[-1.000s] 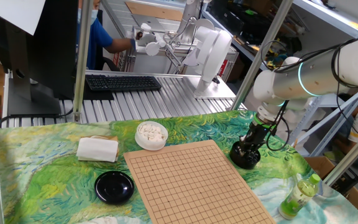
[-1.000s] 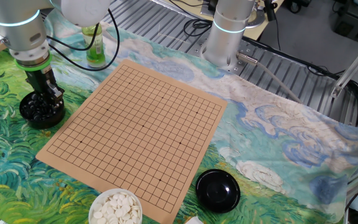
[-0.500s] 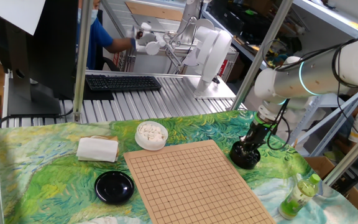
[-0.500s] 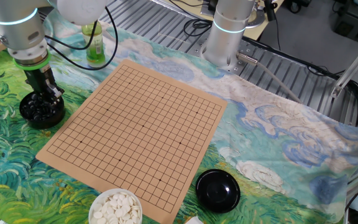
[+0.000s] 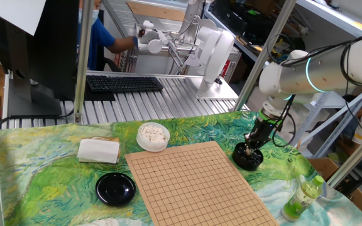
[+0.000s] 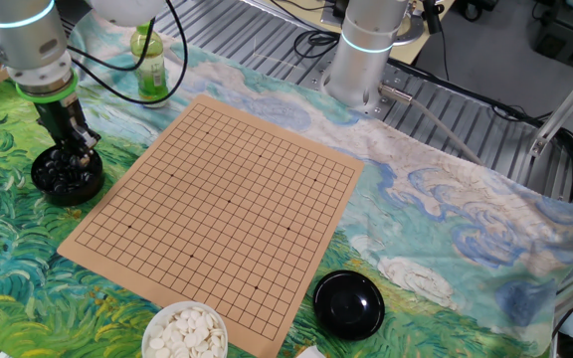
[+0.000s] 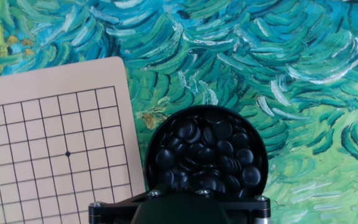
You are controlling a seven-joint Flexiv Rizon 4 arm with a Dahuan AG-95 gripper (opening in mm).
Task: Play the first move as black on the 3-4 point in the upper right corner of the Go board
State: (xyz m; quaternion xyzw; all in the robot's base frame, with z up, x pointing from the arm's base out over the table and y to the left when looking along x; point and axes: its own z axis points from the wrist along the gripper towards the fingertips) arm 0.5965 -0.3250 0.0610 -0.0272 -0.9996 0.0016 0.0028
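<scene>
- I see a workshop behind the rig: metal framing, a monitor, a keyboard (image 5: 124, 83) on a ribbed metal bench, and a person in blue at the back.
- The table (image 6: 436, 219) wears a swirling green and blue painted cloth.
- The Go board (image 6: 222, 204) lies flat on the cloth, its grid bare of stones in both fixed views.
- A black bowl (image 6: 66, 176) full of glossy black stones (image 7: 205, 154) sits just off one corner of the board; the hand view shows the board's corner (image 7: 107, 68) just beside the bowl's rim.
- My claw (image 6: 72, 156) points straight down over that bowl, its tips right at the heap of stones.
- The jaws are closed tight. I cannot tell from these views whether a stone sits between the tips; the hand view shows only the claw's dark body at the bottom edge.
- The 3-4 point is unoccupied, as is every crossing I can see; I cannot pick out that crossing with certainty.
- A white bowl (image 5: 153, 136) of white stones (image 6: 189, 329) stands near an adjacent edge of the board.
- A black lid (image 6: 348, 302) rests on the cloth just beside the board, near the white bowl.
- A folded white cloth (image 5: 98, 150) lies beside the white bowl.
- A green bottle (image 6: 148, 68) stands upright off the board's far corner, well apart from the claw.
</scene>
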